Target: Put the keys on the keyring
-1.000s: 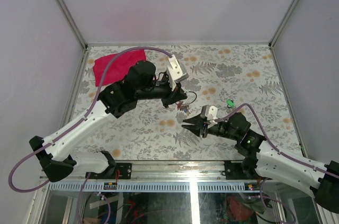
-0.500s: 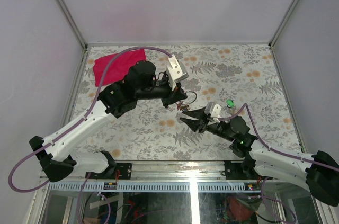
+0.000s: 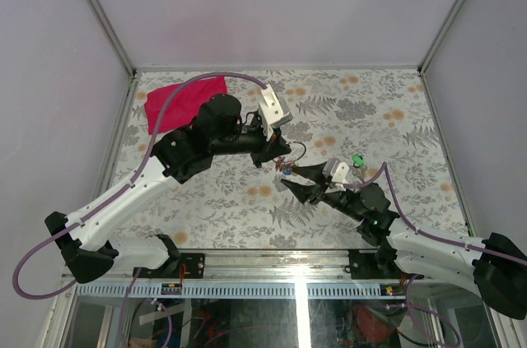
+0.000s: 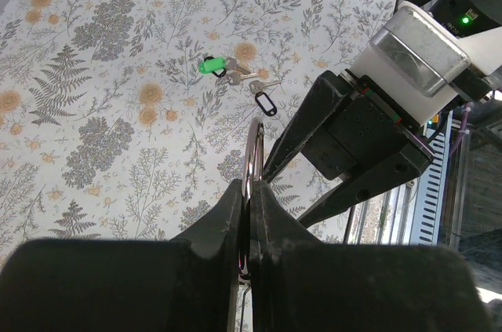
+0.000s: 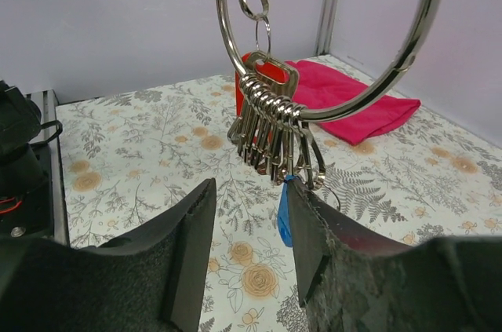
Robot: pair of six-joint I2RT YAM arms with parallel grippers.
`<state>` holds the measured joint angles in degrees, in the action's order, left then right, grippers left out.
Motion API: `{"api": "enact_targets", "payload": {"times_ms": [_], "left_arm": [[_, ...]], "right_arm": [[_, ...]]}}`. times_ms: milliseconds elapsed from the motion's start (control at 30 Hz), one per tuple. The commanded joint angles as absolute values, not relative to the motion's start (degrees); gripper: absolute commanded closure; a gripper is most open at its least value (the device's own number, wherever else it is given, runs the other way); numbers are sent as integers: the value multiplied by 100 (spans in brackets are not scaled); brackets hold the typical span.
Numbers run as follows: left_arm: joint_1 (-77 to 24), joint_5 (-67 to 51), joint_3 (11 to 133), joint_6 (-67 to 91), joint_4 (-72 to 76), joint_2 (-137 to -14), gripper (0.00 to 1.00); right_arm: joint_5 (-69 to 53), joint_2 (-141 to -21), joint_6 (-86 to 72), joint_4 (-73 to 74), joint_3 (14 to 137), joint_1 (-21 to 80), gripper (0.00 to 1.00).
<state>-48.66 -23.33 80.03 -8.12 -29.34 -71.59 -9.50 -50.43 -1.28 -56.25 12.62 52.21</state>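
Note:
My left gripper [image 3: 278, 155] is shut on the keyring [image 4: 254, 144], a large silver ring held upright above the table. The ring [image 5: 427, 41] fills the top of the right wrist view. Several silver keys [image 5: 271, 132] hang bunched on it, with a red tag [image 5: 267, 73] and a blue tag [image 5: 283, 218]. My right gripper [image 3: 290, 178] is open just below and in front of the hanging keys; the blue tag sits beside its right finger [image 5: 310, 222]. A green-tagged key cluster [image 3: 357, 160] lies on the table, and also shows in the left wrist view [image 4: 212, 66] next to a dark-tagged key [image 4: 267, 104].
A pink cloth [image 3: 183, 102] lies at the far left of the floral table; it shows behind the ring in the right wrist view [image 5: 353, 108]. Grey walls enclose the table on three sides. A metal rail [image 3: 272, 262] runs along the near edge.
My right gripper has moved toward the far side of the table, closer under the hanging keys. My left arm and the ring have stayed in place.

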Motion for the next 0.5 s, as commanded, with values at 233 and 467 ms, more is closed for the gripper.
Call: {"api": "enact_targets", "payload": {"times_ms": [233,467], "left_arm": [[-4845,-2426,8319,-705,-2553,-7008,100],[-4843,-2416,8400,-714,-2649,-7005,100]], "right_arm": [[-798,-4969,47,-6257,1238,5273,50],[-477,-4384,363,-5808,1096,5268,45]]}}
